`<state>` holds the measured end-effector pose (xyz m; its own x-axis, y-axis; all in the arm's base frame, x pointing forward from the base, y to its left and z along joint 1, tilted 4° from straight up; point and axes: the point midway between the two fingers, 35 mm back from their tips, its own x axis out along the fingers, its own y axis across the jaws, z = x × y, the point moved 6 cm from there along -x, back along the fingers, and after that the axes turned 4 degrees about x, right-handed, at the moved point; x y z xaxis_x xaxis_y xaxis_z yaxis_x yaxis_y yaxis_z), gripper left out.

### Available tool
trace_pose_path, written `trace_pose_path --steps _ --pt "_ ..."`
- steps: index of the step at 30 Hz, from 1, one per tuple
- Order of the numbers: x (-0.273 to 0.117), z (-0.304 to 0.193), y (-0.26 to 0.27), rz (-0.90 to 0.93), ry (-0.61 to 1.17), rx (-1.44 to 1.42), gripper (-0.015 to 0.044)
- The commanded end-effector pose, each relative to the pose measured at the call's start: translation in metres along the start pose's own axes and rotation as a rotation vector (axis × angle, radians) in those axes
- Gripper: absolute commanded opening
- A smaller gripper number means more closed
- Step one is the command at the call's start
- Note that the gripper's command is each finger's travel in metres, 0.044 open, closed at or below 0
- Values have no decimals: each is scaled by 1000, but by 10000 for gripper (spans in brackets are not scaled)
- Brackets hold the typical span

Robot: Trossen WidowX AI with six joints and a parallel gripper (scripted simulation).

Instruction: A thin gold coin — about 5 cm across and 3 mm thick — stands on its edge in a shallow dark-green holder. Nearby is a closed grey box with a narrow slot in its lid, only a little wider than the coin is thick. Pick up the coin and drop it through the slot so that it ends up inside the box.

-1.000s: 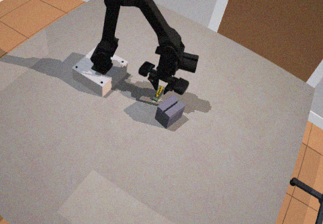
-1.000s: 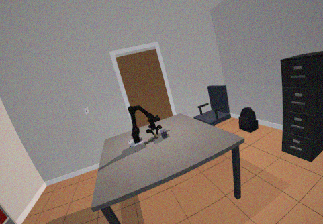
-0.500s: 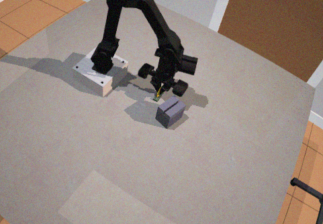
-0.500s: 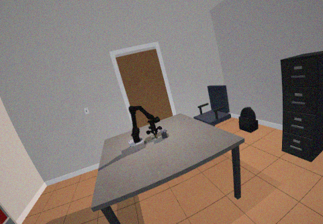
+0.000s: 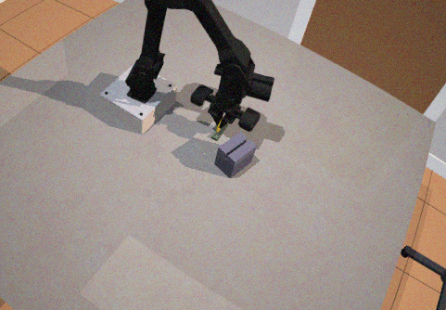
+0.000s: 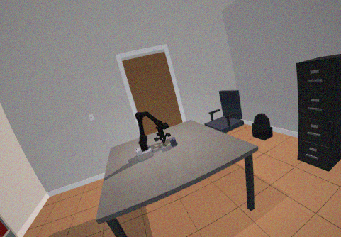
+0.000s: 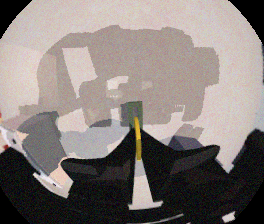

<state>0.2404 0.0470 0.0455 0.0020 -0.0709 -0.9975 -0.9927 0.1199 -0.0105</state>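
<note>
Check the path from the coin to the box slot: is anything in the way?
Nothing visible blocks it. The gripper is shut on the coin just above the holder; the grey box sits right beside it, its slot uncovered on top.

desk (image 5: 253,241): matt grey, faintly grainy | coin (image 5: 219,123): gold, probably metal | box (image 5: 235,154): matt grey | end effector (image 5: 222,120): matt black | arm base (image 5: 138,103): pale metal plate, pale sides

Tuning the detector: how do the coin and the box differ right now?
The coin is gold and thin, seen edge-on; the box is grey and blocky. The coin is pinched in the gripper above its green holder; the box stands free on the table, slot up. Both sit close together.
</note>
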Motion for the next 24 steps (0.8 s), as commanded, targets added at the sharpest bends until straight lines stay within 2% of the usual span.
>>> trace_pose_path --steps 1,24 --pt "-9 1 -3 -11 0 1 0" --pt "-66 1 -3 -11 -1 1 0"
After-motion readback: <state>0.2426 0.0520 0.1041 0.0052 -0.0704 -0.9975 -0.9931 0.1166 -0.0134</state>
